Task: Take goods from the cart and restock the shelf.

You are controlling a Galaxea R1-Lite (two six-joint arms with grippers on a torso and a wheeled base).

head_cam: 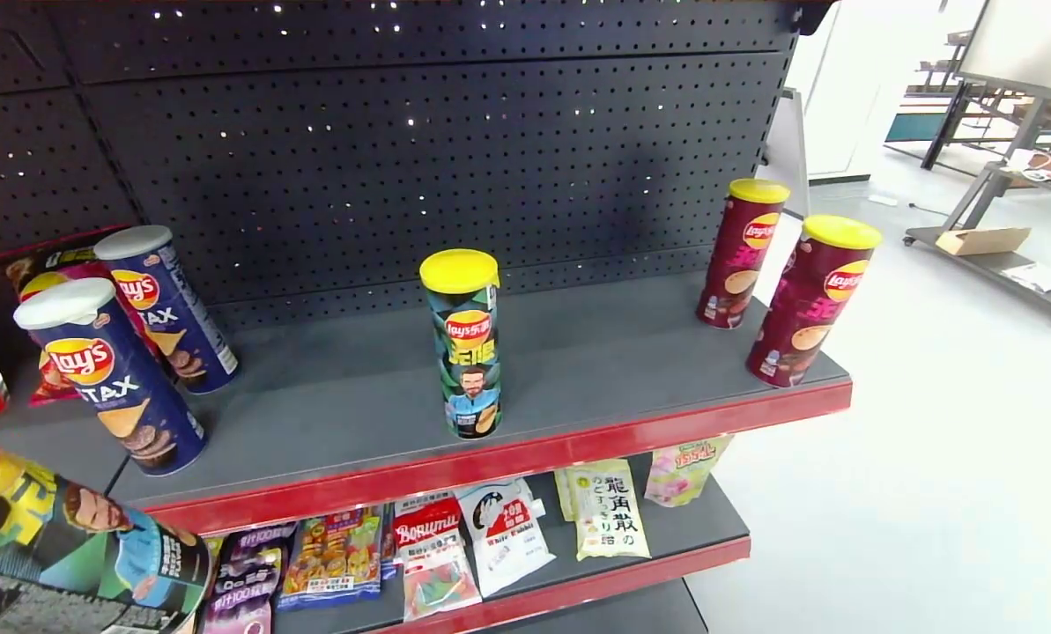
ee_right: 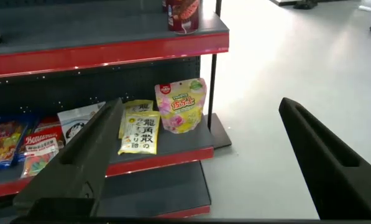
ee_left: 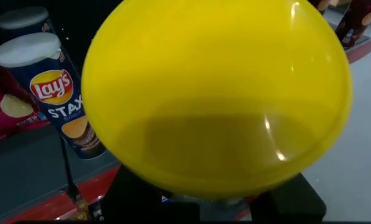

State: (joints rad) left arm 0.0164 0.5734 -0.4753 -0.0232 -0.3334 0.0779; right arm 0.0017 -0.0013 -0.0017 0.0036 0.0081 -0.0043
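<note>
Chips can (head_cam: pixel 76 537) lies tilted, apparently pinched by left hand (ee_left: pixel 204 205); right hand (ee_right: pixel 201 106) spread, held low.

Right gripper (ee_right: pixel 201 107), jaws wide apart

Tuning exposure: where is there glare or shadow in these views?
Head view: light specks shine through the back panel holes, with a soft shadow across its middle. Left wrist view: the yellow lid carries bright glints and a shaded patch. Right wrist view: the floor is brightly lit; the red shelf edge shows sheen.
</note>
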